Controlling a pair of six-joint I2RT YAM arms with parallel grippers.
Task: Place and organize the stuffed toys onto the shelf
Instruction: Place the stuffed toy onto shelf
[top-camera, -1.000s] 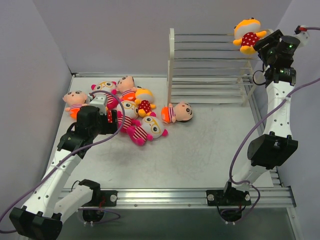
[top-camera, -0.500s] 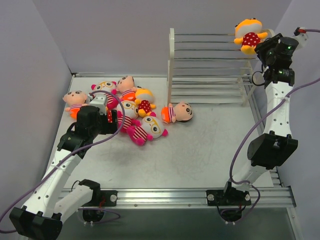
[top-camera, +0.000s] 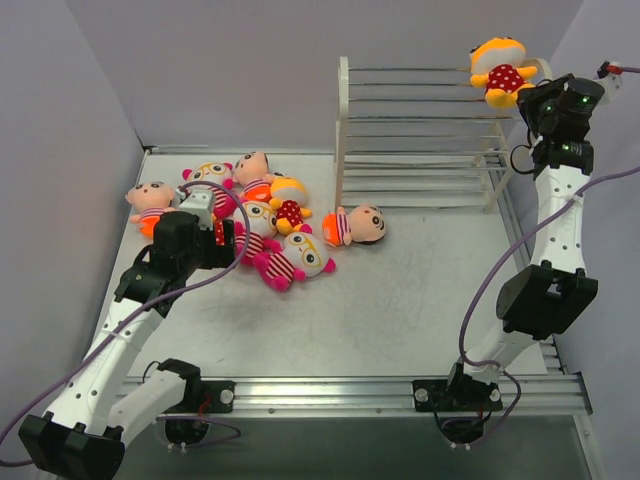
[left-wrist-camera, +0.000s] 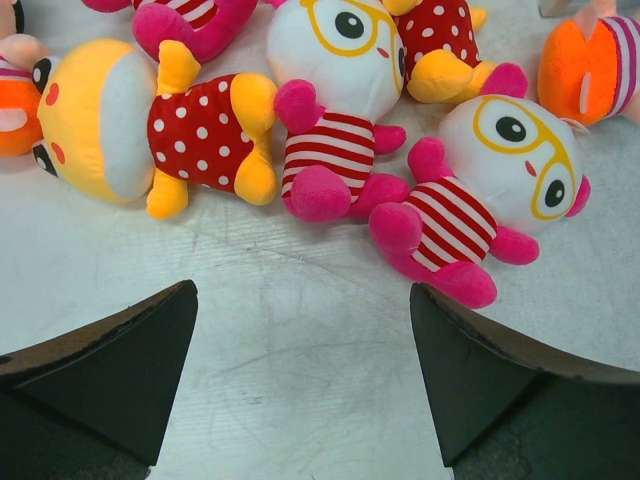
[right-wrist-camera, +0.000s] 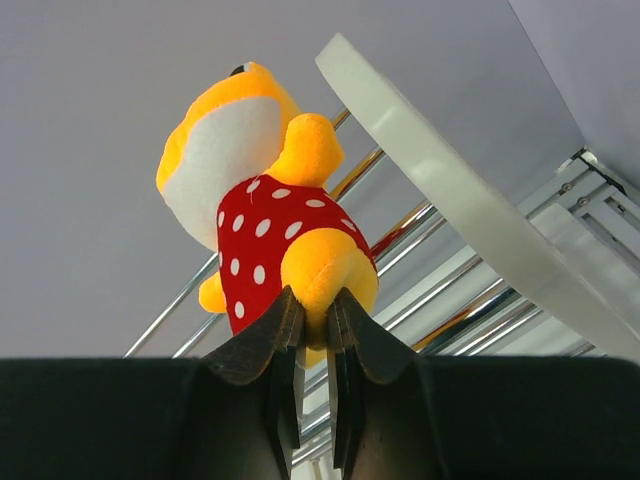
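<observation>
Right wrist view: yellow-orange plush doll with a red polka-dot body (right-wrist-camera: 262, 238) directly ahead of and just above the right end effector (right-wrist-camera: 315, 308), seated on the top rods of the white three-tier wire shelf (right-wrist-camera: 452, 192).
Right end effector: narrowed to a thin slit, doll's foot pinched between the tips.
Shelf contents: that one polka-dot doll at the top tier's right end, close beside the right end effector; no doll visible on the two lower tiers.
Left end effector (left-wrist-camera: 302, 330): spread wide, holding nothing, low over the grey metal worktop (top-camera: 430, 300).
Ahead of the left end effector: a second polka-dot doll (left-wrist-camera: 150, 125) to its front left, two white-faced pink-striped plush dolls with yellow glasses (left-wrist-camera: 340, 100) (left-wrist-camera: 490, 205) to its front and front right, all lying on the worktop, none between the fingers.
Further out: a peach-faced plush doll with an orange bottom (top-camera: 355, 225) lying alone beyond the heap, toward the shelf's foot.
Step in hand: judged as the close of the first placement; task barely begun.
Next move: probably a forward reach by the left end effector, closing on the nearest striped doll, with care not to snag its neighbours.
</observation>
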